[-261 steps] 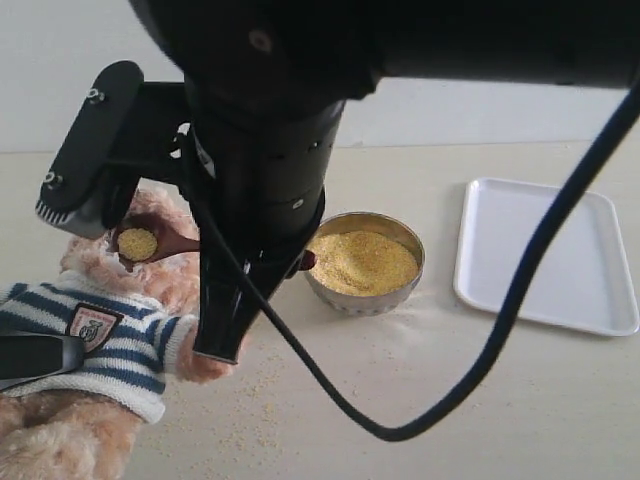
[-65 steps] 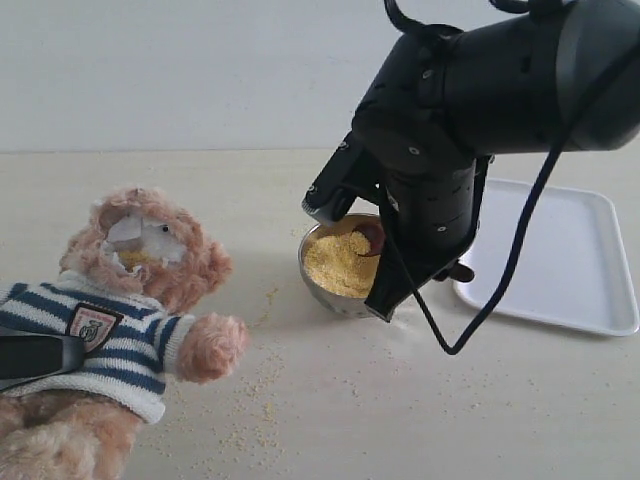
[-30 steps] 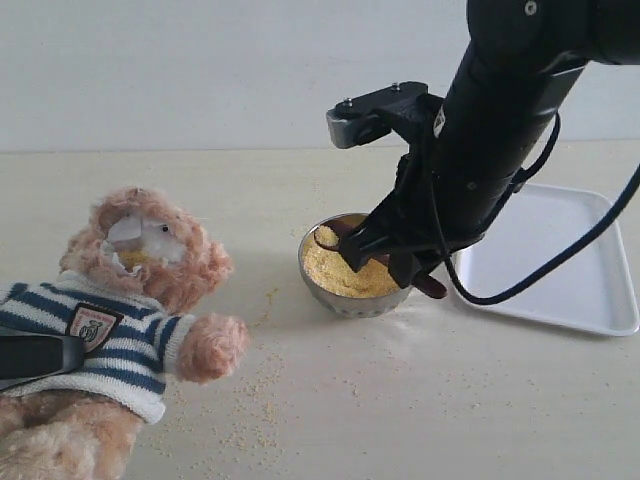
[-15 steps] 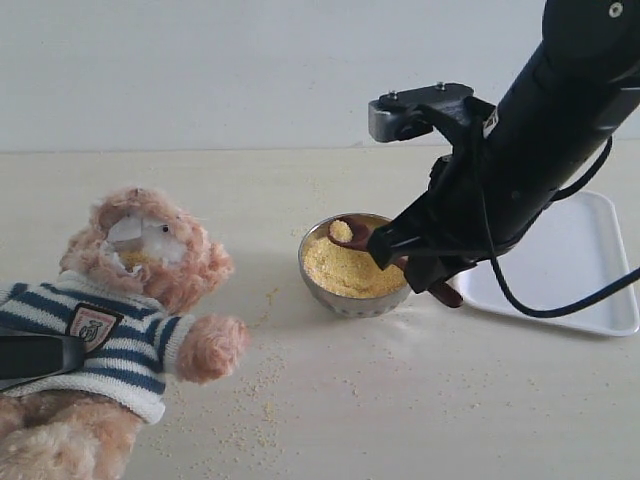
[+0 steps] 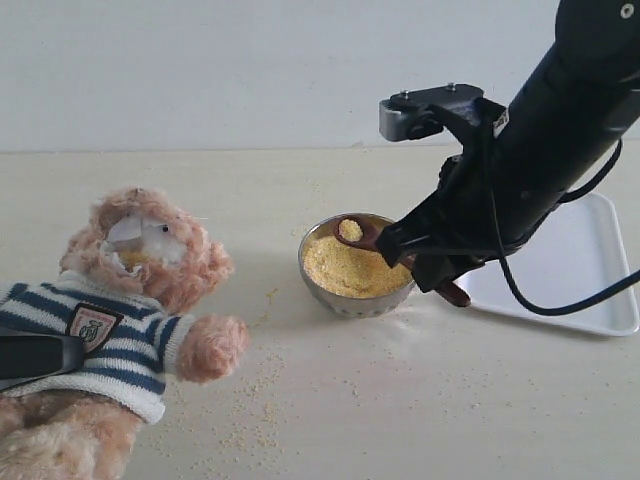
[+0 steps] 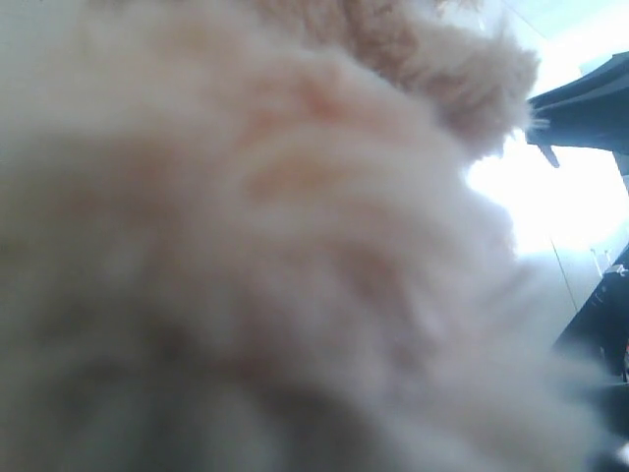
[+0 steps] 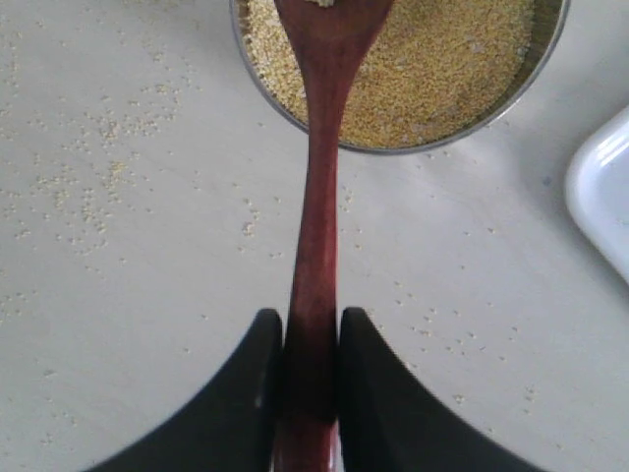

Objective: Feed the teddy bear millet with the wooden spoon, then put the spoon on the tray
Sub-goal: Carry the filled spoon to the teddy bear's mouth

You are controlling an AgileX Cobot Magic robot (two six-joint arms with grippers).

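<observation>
1. My right gripper [image 7: 311, 339] is clamping the wooden spoon [image 7: 316, 197] by the lower part of its handle, with one black finger [image 7: 257, 354] pressing on each side.
2. The spoon's oval end is hanging over the metal bowl [image 5: 350, 302] and is carrying a small heap of millet [image 5: 345, 270].
3. The handle is slanting down from the bowl toward the tray [image 5: 585, 270]. In the exterior view its butt end is showing just at the tray's near-left corner.
4. The tray is sitting to the right of the bowl, flat on the table [image 5: 420, 400].
5. The teddy bear [image 5: 140, 300] is lying on its back at the left, well apart from the bowl, with one paw reaching out toward it.
6. Loose grains [image 5: 250, 400] are lying scattered on the table between bear and bowl.
7. My left gripper [image 5: 35, 355] is resting by the bear's striped sweater. Its own camera is showing mostly blurred fur [image 6: 246, 246], so I cannot tell how the jaws are standing.
</observation>
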